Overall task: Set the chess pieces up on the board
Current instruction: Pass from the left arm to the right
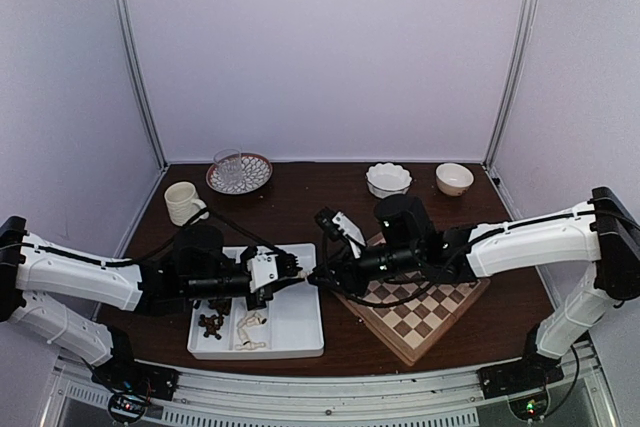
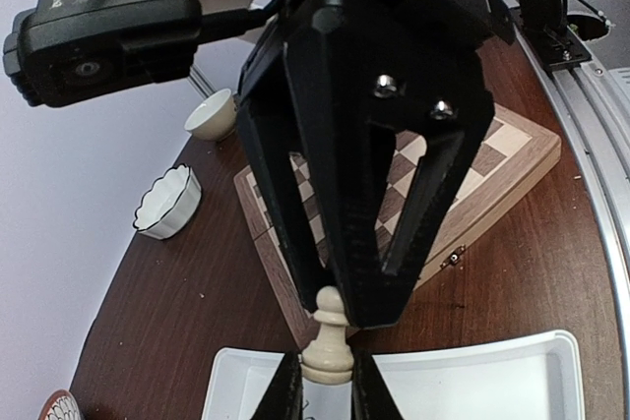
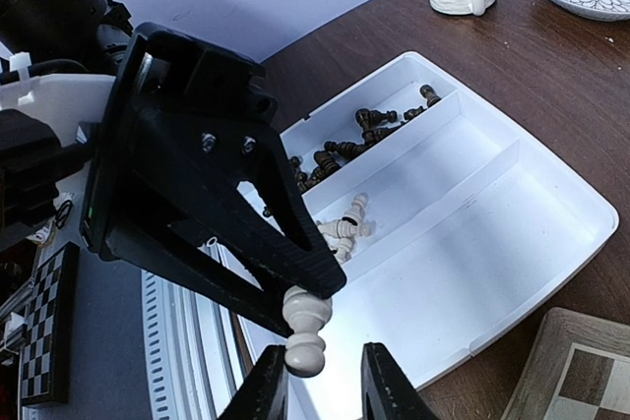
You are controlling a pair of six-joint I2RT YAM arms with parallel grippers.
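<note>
Cream pawn (image 2: 328, 343) is closest, pinched at its base by the left gripper (image 2: 327, 386) and held in air over mid-counter toward the near edge, btwn tray (image 1: 295, 325) and chessboard (image 1: 440, 309). Around its head the right gripper (image 3: 325, 383) has fingers spread, not clamping. I reckon it's v. light, hard, slick turned wood, so I'd grab the narrow waist. Pale, glossy, ball-topped.
</note>
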